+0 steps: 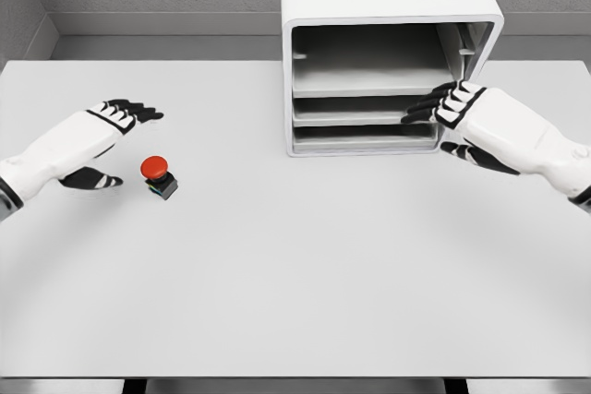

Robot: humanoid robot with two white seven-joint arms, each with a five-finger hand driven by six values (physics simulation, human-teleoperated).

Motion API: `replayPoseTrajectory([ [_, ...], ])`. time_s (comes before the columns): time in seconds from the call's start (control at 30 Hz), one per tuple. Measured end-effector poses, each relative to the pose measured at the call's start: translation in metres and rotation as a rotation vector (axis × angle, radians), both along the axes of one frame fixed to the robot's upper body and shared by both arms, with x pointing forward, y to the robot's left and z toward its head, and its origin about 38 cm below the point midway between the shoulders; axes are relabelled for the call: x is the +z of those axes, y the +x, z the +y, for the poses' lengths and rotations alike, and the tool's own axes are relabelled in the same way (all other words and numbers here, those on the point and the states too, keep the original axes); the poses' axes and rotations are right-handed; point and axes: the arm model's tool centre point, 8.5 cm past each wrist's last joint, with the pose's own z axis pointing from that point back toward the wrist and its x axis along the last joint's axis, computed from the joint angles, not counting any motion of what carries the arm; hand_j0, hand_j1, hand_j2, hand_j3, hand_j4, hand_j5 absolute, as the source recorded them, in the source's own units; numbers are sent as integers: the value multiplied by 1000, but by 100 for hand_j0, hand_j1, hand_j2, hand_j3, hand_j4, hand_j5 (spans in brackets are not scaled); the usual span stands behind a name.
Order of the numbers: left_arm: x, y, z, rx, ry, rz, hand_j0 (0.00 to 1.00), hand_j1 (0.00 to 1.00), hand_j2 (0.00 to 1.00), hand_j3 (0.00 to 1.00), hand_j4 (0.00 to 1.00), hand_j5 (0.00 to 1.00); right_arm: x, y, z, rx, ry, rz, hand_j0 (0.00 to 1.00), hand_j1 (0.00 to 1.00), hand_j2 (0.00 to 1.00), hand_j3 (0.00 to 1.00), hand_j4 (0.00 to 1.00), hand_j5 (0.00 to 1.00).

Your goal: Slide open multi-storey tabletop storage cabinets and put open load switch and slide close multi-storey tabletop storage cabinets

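Note:
A white multi-storey cabinet (383, 53) stands at the back of the table, right of the middle, its front showing three stacked drawer trays. My right hand (441, 115) reaches the cabinet's lower right front, black fingers stretched onto the middle tray's edge, holding nothing. The load switch (159, 176), a small dark block with a red round button on top, sits on the table at the left. My left hand (120, 140) hovers just left of the switch, fingers spread, thumb low beside it, not touching.
The white table (295, 283) spans the whole view, with its front edge along the bottom. A grey wall runs behind the cabinet.

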Motion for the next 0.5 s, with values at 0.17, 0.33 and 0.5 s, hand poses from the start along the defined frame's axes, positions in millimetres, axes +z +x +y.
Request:
replayPoseTrajectory([
  [0.17,-3,0,-7,-15,-35,9,100,100,100,100,100,100,3,5,12,22,18,-15,68,68,68,68,68,68],
  [0.33,-11,1,-16,-38,-37,34,100,100,100,100,100,100,-1,11,24,40,35,-10,69,69,69,69,69,69],
  [0.5,-25,3,-19,-47,-26,79,100,100,100,100,100,100,2,17,41,76,58,-21,69,69,69,69,69,69],
])
